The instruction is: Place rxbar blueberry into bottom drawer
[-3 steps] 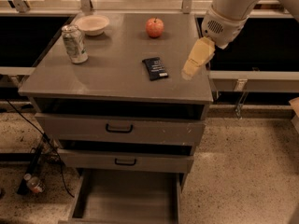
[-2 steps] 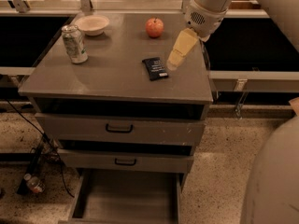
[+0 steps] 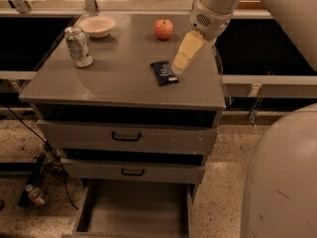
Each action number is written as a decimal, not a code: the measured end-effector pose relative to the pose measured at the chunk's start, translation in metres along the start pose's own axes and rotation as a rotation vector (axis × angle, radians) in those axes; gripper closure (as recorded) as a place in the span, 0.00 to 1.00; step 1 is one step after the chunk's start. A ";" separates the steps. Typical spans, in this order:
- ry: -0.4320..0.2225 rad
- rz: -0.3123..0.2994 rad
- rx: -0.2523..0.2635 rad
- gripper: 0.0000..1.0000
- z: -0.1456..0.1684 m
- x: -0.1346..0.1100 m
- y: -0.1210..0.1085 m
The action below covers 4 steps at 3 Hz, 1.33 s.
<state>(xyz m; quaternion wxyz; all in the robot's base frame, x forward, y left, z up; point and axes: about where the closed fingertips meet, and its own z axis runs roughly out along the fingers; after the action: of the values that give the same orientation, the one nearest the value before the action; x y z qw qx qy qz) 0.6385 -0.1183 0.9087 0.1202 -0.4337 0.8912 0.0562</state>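
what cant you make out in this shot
Camera view:
- bottom drawer: it is pulled open, but its front end is cut off by the lower picture edge.
- gripper: it is at the right edge of the rxbar blueberry. Whether it touches the bar cannot be told.
- rxbar blueberry: the wrapper print is too small to read.
- soda can: the label is blurred.
- top drawer: the inside is lost in shadow behind its front.

Just right of the rxbar blueberry (image 3: 164, 72), the gripper (image 3: 178, 66); touching or apart, impossible to tell. Cut off by the top edge: the arm (image 3: 218, 4). Cut off by the lower edge: the front of the bottom drawer (image 3: 133, 209). Wrapper print too small to read. Insides of the 2 upper drawers (image 3: 163, 139) hidden in shadow.
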 end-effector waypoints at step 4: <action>0.090 -0.002 -0.099 0.00 0.075 -0.047 0.002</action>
<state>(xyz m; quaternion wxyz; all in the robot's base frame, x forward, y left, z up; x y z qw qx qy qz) 0.6776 -0.0661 0.8492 0.0586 -0.4421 0.8914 0.0805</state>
